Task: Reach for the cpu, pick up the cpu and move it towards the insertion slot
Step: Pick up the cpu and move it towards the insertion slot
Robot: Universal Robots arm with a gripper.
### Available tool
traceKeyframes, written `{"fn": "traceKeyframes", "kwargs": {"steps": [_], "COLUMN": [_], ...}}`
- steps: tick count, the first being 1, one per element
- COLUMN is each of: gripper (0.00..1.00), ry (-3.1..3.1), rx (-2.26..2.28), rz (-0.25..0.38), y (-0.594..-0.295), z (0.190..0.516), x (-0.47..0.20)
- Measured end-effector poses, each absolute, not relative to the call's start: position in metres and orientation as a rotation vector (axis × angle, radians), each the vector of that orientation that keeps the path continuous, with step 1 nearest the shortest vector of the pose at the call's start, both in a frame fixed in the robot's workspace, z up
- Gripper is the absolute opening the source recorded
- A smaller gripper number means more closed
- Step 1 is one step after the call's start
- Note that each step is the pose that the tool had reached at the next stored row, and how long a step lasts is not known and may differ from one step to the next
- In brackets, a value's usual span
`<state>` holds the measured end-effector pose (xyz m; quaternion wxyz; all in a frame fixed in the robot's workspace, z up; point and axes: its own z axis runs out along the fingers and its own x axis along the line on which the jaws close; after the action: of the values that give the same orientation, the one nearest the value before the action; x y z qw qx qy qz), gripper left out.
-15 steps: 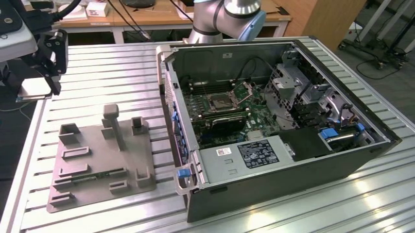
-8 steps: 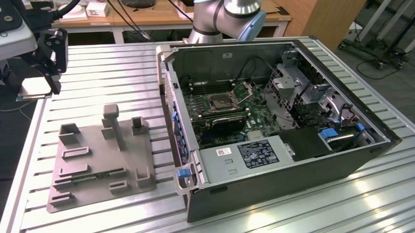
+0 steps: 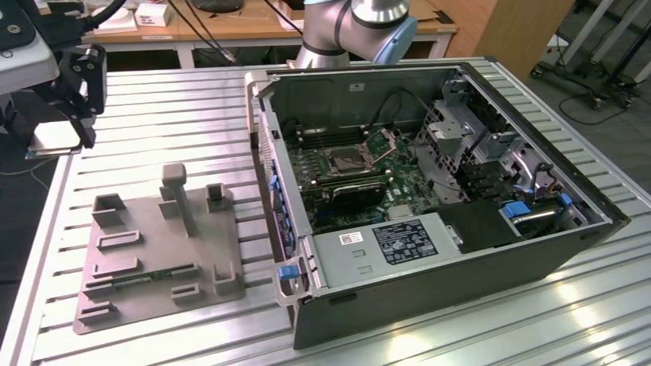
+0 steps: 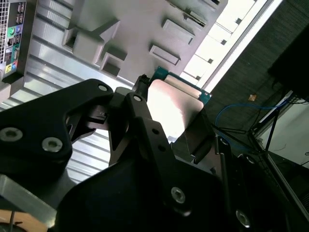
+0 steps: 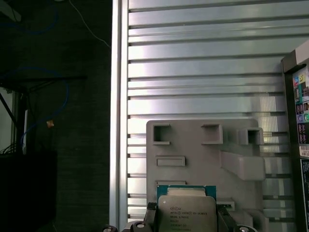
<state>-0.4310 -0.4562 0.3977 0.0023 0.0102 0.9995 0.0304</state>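
My black gripper is pressed together on the cpu, a small thin square chip with a silvery-white metal top and a green edge. In the first wrist view the chip sits flat between my two dark fingers, one against each opposite side, with its printed metal face turned to the camera. In the second wrist view the same pale face shows between the black finger links, with its green rim at the far edge. I hold it clear of the ribbed silver metal table, at the exterior view's left, near the table's edge. The grey plastic fixture with raised blocks and recesses lies on the table between me and the open black computer case. A long narrow green memory stick lies in one of its recesses. The insertion slot, a square silver-framed socket with a dark centre, sits on the green motherboard inside the case, well apart from the chip and towards the exterior view's right. A metal retaining frame stands tilted up just beside it. The light grey and blue arm rises behind the case.
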Motion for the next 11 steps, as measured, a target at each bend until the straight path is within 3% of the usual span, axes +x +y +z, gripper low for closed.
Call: {"fn": "traceKeyframes", "kwargs": {"steps": [11], "gripper": [0.55], "ry": [3.135], "rx": [0.027], "rz": [0.095], "y": [-0.4562], "z": [0.4053], "x": [-0.431]}}
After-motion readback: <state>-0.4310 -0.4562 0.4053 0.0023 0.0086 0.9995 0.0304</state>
